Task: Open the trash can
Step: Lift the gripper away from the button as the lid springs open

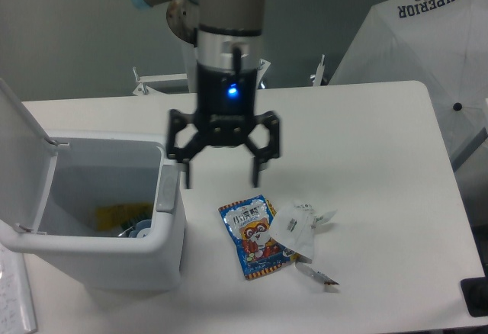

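The white trash can (99,254) stands at the front left of the table. Its lid (23,151) is swung up and stands open at the left side. A grey push tab (166,189) sits on the right rim. Inside I see yellow and dark bits of rubbish (122,219). My gripper (223,178) hangs above the table just right of the can's right rim, fingers pointing down and spread apart, holding nothing.
A blue snack packet (254,235) and a white crumpled wrapper (301,227) lie on the table below the gripper, with a small dark scrap (319,275) near them. A white fabric cover (427,52) stands at the back right. A dark object (474,297) sits at the right front edge.
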{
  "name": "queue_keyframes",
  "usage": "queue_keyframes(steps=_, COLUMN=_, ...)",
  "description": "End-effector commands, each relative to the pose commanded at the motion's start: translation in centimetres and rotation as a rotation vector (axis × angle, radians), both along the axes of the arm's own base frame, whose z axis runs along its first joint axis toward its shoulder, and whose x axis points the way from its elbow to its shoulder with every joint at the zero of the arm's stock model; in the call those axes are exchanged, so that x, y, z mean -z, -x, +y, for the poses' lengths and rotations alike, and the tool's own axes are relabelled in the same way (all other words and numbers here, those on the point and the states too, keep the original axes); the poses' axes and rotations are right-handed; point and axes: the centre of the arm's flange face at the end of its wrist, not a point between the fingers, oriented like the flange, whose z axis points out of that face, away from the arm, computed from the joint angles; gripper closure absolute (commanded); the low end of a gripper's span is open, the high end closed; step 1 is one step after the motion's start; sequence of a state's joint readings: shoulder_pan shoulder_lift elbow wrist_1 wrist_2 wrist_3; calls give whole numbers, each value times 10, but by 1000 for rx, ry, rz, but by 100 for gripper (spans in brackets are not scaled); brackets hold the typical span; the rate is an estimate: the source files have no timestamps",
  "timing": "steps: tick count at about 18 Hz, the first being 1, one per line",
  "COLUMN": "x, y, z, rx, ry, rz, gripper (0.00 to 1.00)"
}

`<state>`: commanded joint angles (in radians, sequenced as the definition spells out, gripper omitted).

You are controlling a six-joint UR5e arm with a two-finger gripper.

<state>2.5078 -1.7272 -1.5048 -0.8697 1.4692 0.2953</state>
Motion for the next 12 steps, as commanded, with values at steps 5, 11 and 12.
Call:
queue_keyframes(steps=5, x=48, y=61, z=-65, rx=113, ry=292, rz=93, gripper=0)
queue_keyframes(steps=11, x=78, y=82, z=-127, rx=309, ry=461, rz=111, gripper=0)
queue_keyframes(steps=12, x=77, y=81, z=-134, rx=314, ry=469, rz=116, gripper=0)
